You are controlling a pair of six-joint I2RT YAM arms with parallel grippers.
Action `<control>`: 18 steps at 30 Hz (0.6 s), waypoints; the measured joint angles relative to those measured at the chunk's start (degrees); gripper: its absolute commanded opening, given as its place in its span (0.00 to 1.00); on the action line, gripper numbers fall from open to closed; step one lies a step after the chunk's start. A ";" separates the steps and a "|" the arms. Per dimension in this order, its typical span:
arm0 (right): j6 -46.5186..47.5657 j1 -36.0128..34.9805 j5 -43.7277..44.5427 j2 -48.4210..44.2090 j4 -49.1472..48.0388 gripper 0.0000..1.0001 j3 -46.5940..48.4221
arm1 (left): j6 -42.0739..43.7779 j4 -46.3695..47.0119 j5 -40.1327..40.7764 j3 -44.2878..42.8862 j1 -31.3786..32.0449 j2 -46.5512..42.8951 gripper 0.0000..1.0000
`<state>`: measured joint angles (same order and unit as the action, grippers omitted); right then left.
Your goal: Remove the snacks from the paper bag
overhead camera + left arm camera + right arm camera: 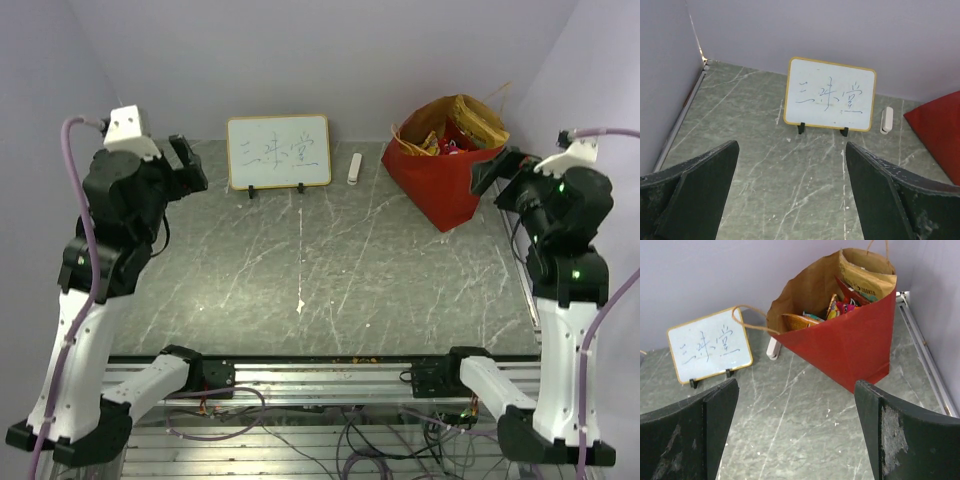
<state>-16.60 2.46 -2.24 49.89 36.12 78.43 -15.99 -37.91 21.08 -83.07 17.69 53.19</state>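
Note:
The red paper bag (440, 185) stands upright at the back right of the table, mouth open, brown inside. It also shows in the right wrist view (845, 345), and its edge in the left wrist view (937, 130). Snacks (462, 128) sit inside it: a large golden-yellow packet (865, 282) and smaller red, yellow and pink ones (837, 307). My right gripper (490, 172) is open and empty, raised just right of the bag. My left gripper (188, 165) is open and empty, raised at the back left.
A small whiteboard (278, 151) on black feet stands at the back centre. A white eraser (355, 167) lies between it and the bag. Walls close the back and both sides. A metal rail (320, 375) runs along the near edge.

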 measured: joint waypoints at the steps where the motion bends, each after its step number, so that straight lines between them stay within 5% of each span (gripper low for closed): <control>1: -0.61 0.00 0.26 2.05 0.98 1.00 2.27 | -0.44 -0.94 -0.26 -2.12 0.00 1.62 0.99; 7: -4.52 -0.07 2.51 13.49 3.65 1.00 11.78 | -2.36 -6.32 -2.60 -10.12 0.00 10.56 0.99; 18: -12.09 -0.61 11.23 26.36 6.21 1.00 14.45 | -5.60 -11.91 -8.81 -10.93 0.07 15.61 0.96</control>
<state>-28.69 1.85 8.99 76.25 42.33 92.88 -21.58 -49.82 12.27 -94.00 17.76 68.79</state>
